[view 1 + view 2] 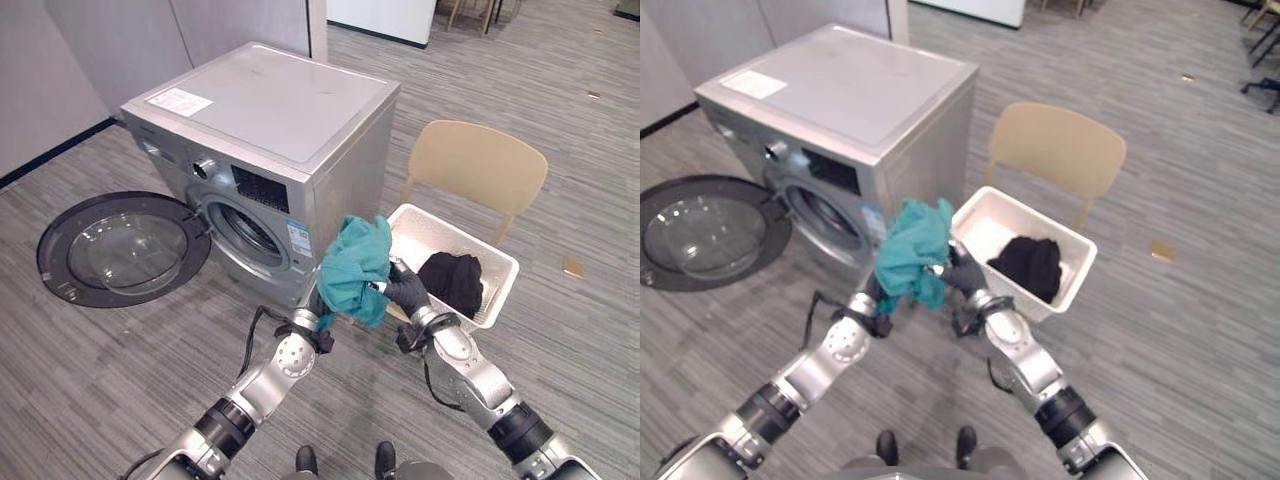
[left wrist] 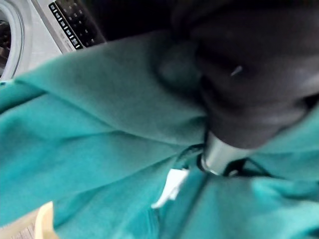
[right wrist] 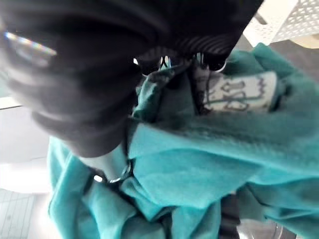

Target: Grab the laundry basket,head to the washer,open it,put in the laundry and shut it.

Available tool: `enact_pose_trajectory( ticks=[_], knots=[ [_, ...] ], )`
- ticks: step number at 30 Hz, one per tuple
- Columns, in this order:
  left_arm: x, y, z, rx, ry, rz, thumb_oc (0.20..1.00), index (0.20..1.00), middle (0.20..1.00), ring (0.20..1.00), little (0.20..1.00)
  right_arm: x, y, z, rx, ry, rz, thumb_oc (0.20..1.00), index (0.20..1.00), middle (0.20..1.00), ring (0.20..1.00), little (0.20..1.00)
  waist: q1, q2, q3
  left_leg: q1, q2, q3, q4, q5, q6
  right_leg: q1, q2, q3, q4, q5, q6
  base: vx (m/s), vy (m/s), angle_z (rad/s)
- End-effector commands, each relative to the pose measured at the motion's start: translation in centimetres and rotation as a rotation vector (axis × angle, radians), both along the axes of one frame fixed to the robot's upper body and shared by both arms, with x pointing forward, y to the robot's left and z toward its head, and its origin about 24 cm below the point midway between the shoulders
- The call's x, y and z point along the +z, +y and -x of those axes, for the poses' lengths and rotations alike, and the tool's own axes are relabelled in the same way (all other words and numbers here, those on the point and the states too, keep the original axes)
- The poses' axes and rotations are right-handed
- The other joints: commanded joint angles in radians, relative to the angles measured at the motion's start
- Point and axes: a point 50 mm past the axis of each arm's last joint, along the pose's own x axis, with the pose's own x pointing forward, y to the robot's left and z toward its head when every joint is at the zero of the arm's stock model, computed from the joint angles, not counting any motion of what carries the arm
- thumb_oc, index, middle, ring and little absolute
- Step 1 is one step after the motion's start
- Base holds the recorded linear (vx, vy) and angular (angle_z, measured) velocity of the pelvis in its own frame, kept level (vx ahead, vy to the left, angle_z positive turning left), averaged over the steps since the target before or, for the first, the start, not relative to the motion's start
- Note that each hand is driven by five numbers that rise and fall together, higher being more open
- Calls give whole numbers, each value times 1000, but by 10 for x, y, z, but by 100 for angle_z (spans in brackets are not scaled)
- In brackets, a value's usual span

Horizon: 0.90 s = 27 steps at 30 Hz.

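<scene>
The left hand (image 1: pixel 318 305) is closing on, and the right hand (image 1: pixel 405 287) letting go of, a crumpled teal cotton garment (image 1: pixel 355 268); swinging toward the ten-o'clock round washer opening (image 1: pixel 243 233), trailing cloth could snag its rim.

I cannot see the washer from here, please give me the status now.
Left hand closing on, right hand letting go of teal garment. Washer door open. Black garment in basket. Path unobstructed.

Stickers on the washer (image 1: pixel 270 150) and the teal garment's tag (image 3: pixel 239 97) carry print too small to read.
</scene>
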Motion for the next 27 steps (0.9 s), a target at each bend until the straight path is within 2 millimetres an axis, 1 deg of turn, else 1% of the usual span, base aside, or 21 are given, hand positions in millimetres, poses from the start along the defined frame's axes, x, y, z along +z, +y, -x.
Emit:
enact_pose_trajectory(
  ticks=[1,2,3,4,5,6,7,10,11,12,13,15,16,17,18,19,20,21,23,26,27],
  knots=[
    [23,-7,-12,-9,-120,37,200,200,200,200,200,10,21,9,133,-31,-77,1000,1000,1000,1000,1000,7,-44,-42,-6,-52,-51,-13,-63,-25,126,-55,-11,-117,-10,101,38,-7,-15],
    [17,1,-10,21,-94,48,200,200,200,200,200,6,14,10,123,-27,-52,1000,1000,1000,1000,1000,7,-43,-45,-3,-52,-50,-13,-64,-25,129,-55,-10,-119,-9,102,35,-20,-11],
    [8,18,-6,82,-49,73,200,200,200,200,200,4,-3,10,83,-56,22,1000,1000,1000,1000,1000,7,-42,-47,0,-52,-50,-13,-64,-25,133,-54,-9,-122,-10,102,35,-20,-7],
    [8,18,-5,82,-48,74,200,200,200,200,200,3,-4,11,83,-55,23,1000,1000,1000,1000,1000,7,-42,-47,1,-52,-50,-13,-64,-25,134,-54,-9,-122,-10,102,0,0,0],
    [5,24,-3,103,-34,80,200,200,200,200,200,2,-13,11,58,-66,58,1000,1000,1000,1000,1000,6,-41,-48,3,-51,-51,-13,-65,-25,135,-54,-10,-122,-10,102,29,-20,6],
    [-6,42,4,172,21,106,200,200,200,200,200,1,-39,14,-22,-116,175,1000,1000,1000,1000,1000,3,-40,-48,5,-50,-51,-13,-64,-25,137,-54,-9,-123,-11,103,29,-20,7],
    [-6,42,4,172,23,106,200,200,200,200,200,1,-39,14,-22,-114,177,1000,1000,1000,1000,1000,3,-39,-50,6,-50,-51,-13,-64,-25,138,-54,-9,-123,-11,103,37,-21,7],
    [-28,71,22,292,135,162,200,200,200,200,200,-10,-81,24,-152,-122,379,1000,1000,1000,1000,1000,-3,-34,-53,12,-49,-52,-13,-64,-25,142,-53,-10,-123,-13,103,33,-17,2],
    [-45,90,37,366,220,196,200,200,200,200,200,-27,-106,35,-223,-60,503,1000,1000,1000,1000,1000,-4,-32,-50,14,-49,-54,-13,-62,-24,143,-51,-11,-122,-16,101,30,-29,-5],
    [-54,99,46,399,267,205,200,200,200,200,200,-38,-119,41,-250,-13,556,1000,1000,1000,1000,1000,-4,-30,-49,15,-48,-56,-13,-61,-24,144,-50,-13,-121,-18,101,23,-27,-7],
    [-54,99,47,399,269,205,200,200,200,200,200,-38,-119,41,-250,-12,557,1000,1000,1000,1000,1000,-4,-30,-50,16,-48,-56,-13,-62,-24,145,-50,-14,-121,-18,101,14,-14,-4],
    [-71,116,63,474,365,254,200,200,200,200,200,-64,-139,55,-296,120,626,1000,1000,1000,1000,1000,-4,-27,-44,18,-47,-59,-13,-59,-24,147,-49,-16,-118,-22,98,13,-28,-3],
    [-87,133,80,563,447,285,200,200,200,200,200,-87,-156,68,-337,240,682,1000,1000,1000,1000,1000,0,-25,-40,20,-47,-61,-13,-56,-23,149,-47,-19,-117,-25,96,14,-34,-1],
    [-87,133,80,563,447,285,200,200,200,200,200,-87,-156,68,-336,239,682,1000,1000,1000,1000,1000,0,-25,-39,21,-47,-61,-13,-57,-23,150,-47,-19,-117,-26,96,20,-35,-1],
    [-93,139,87,600,476,300,200,200,200,200,200,-97,-163,73,-351,289,706,1000,1000,1000,1000,1000,2,-25,-37,22,-46,-63,-13,-55,-23,150,-47,-19,-117,-27,95,11,-38,1],
    [-103,151,98,676,528,325,200,200,200,200,200,-113,-172,83,-367,381,736,1000,1000,1000,1000,1000,7,-23,-29,21,-45,-67,-13,-50,-22,150,-45,-21,-114,-30,92,10,-38,0],
    [-103,151,98,676,528,325,200,200,200,200,200,-114,-172,83,-367,381,736,1000,1000,1000,1000,1000,7,-24,-28,21,-45,-67,-13,-50,-22,150,-45,-21,-114,-30,92,2,-43,-1],
    [-108,157,105,721,547,335,200,200,200,200,200,-121,-174,87,-369,422,747,1000,1000,1000,1000,1000,11,-23,-23,21,-45,-71,-13,-48,-22,149,-44,-23,-112,-33,90,2,-31,0],
    [-115,165,113,780,576,344,200,200,200,200,200,-130,-176,92,-370,467,750,1000,1000,1000,1000,1000,19,-22,-10,21,-42,-74,-12,-42,-23,147,-43,-30,-103,-40,86,-14,-52,3],
    [-118,170,111,849,571,406,200,200,200,200,200,-139,-175,90,-397,511,733,1000,1000,1000,1000,1000,39,-26,48,-58,-37,-93,77,-45,-25,111,-48,-53,-65,-48,76,-179,-82,13],
    [-119,170,107,874,564,442,200,200,200,200,200,-142,-175,89,-420,525,733,1000,1000,1000,1000,1000,55,-31,82,-130,-34,-112,137,-45,-32,85,-57,-92,-47,-56,65,-218,-89,40]
  ],
)
